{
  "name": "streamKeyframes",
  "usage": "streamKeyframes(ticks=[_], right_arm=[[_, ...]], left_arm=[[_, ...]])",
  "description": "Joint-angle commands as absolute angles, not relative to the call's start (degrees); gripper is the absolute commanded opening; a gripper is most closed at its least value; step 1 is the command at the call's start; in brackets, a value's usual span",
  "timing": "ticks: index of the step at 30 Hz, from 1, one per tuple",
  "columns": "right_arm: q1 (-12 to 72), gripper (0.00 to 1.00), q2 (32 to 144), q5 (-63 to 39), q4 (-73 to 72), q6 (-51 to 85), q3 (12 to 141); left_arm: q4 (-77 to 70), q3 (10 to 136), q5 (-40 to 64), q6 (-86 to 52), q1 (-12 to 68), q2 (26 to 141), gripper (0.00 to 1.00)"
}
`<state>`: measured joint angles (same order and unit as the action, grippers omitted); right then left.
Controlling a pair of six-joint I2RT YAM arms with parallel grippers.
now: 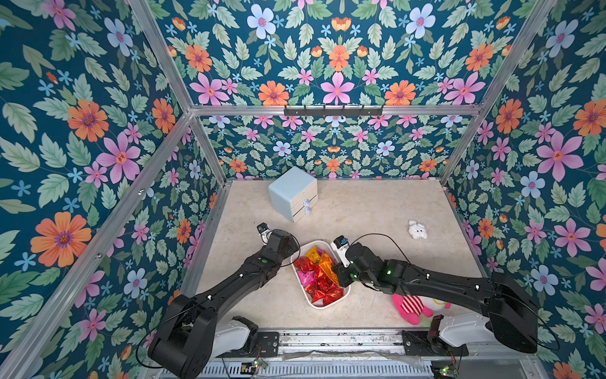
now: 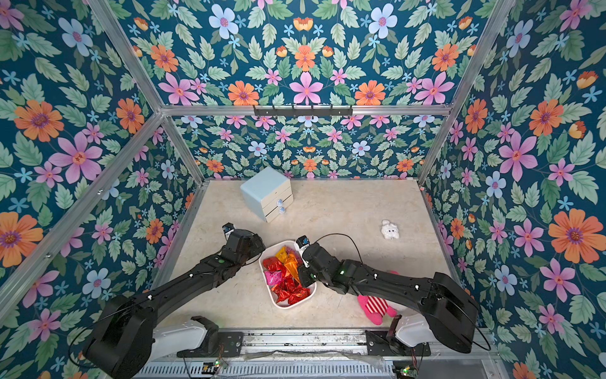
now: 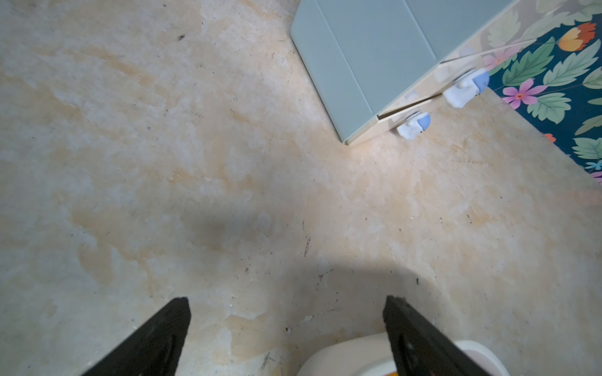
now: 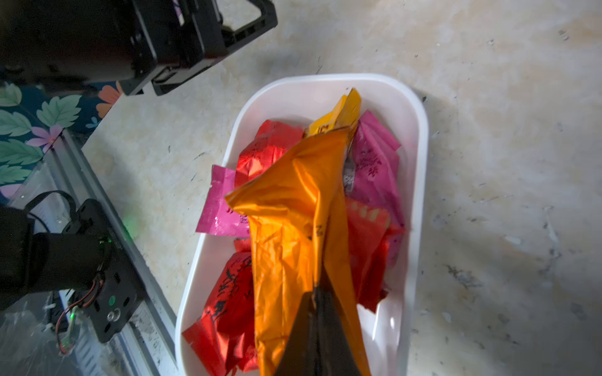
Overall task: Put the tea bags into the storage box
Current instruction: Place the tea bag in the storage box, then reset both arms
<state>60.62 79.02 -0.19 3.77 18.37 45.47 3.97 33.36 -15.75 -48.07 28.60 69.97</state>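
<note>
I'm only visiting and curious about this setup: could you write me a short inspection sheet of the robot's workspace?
Surface: beige mottled table, scuffed, a few dark specks.
Job's things: tea bags piled in the storage box; one orange tea bag held over it.
Clutter: pale blue drawer unit, white plush, pink striped plush.
Grippers: left gripper open, empty; right gripper shut on the orange tea bag.
Cables: black cable arching over the table.
Surroundings: floral walls, aluminium frame, hook rail.

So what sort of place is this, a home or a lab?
Probably a lab booth: left arm and right arm mounted on a rail, aluminium frame holding floral walls.
</note>
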Motion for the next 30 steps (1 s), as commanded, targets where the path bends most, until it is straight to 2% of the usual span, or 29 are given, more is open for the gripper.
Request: streamKeyframes(ticks=[1,6,7,10,15,17,20,26,30], right_arm=[[60.89,0.00,79.24,-0.81,1.05,19.75,44.60],[62.12,0.00,81.20,-2.32,-1.27,20.20,44.16],[62.23,0.05,81.11,-1.92,-1.32,20.34,44.02],[62.24,0.37,77.79,0.71,-3.25,21.69,41.93],[61.63,0.63,68.43,12.17,-3.03,22.48,40.01],[59.03,0.66,65.26,15.92,-2.77,22.13,40.01],[50.62,0.67,61.52,16.52,-3.59,22.20,39.29],[28.20,0.72,60.61,17.81,-6.91,17.54,37.24],[12.41,0.72,63.57,16.23,-19.58,17.94,29.93]], left_arm=[[4.49,34.13,-16.12,-48.23,28.56,70.38,0.99],[5.10,35.48,-16.82,-47.45,28.56,71.36,0.99],[5.10,35.41,-17.32,-47.76,28.56,71.07,0.99],[4.01,34.09,-19.90,-47.99,28.43,69.27,0.99],[4.22,33.75,-22.49,-44.13,25.63,66.82,0.99],[3.82,33.84,-22.60,-42.30,23.42,66.35,0.99],[1.60,33.66,-22.41,-39.21,19.66,66.41,0.99],[-7.50,32.20,-26.88,-28.02,15.22,68.91,0.99],[-17.53,30.75,-30.28,-17.30,13.61,72.95,0.99]])
